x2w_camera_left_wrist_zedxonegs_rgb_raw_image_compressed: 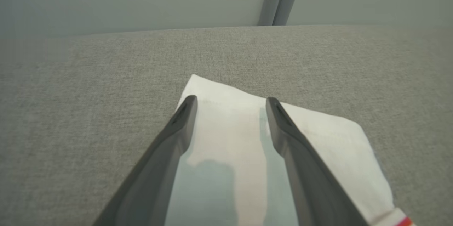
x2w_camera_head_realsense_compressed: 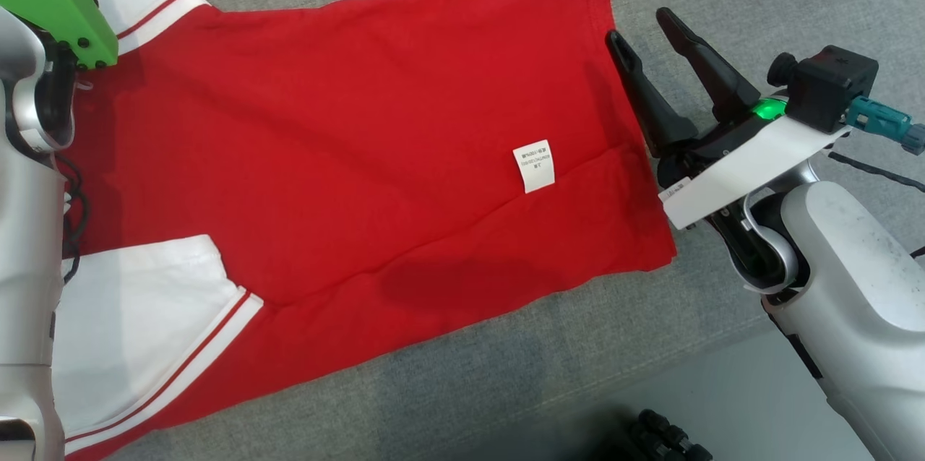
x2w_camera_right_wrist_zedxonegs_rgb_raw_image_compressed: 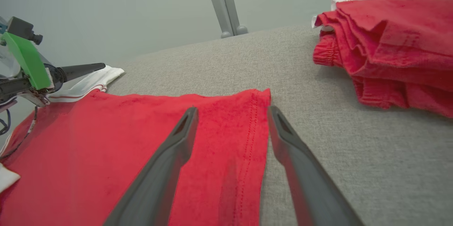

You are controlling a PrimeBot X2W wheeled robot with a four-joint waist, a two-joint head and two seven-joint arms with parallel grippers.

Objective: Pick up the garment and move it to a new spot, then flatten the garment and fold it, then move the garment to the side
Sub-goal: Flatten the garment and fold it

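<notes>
The garment [x2w_camera_head_realsense_compressed: 347, 150] is a red T-shirt with white sleeves, spread flat on the grey surface with a white label [x2w_camera_head_realsense_compressed: 534, 165] on it. My right gripper [x2w_camera_head_realsense_compressed: 642, 26] stands open at the shirt's hem edge [x2w_camera_right_wrist_zedxonegs_rgb_raw_image_compressed: 253, 119], its fingers straddling that edge with nothing held. My left gripper [x2w_camera_left_wrist_zedxonegs_rgb_raw_image_compressed: 231, 102] is open over the white far sleeve [x2w_camera_left_wrist_zedxonegs_rgb_raw_image_compressed: 318, 137], its fingers apart above the cloth. In the head view its green-capped wrist [x2w_camera_head_realsense_compressed: 58, 6] sits at the upper left, and the near white sleeve [x2w_camera_head_realsense_compressed: 137, 324] lies at the lower left.
A pile of other red clothes [x2w_camera_right_wrist_zedxonegs_rgb_raw_image_compressed: 393, 49] lies at the far right of the grey surface [x2w_camera_head_realsense_compressed: 470, 389]. The surface's front edge runs along the lower right, with pale floor [x2w_camera_head_realsense_compressed: 723, 403] below. A grey post [x2w_camera_right_wrist_zedxonegs_rgb_raw_image_compressed: 223, 3] stands behind the surface.
</notes>
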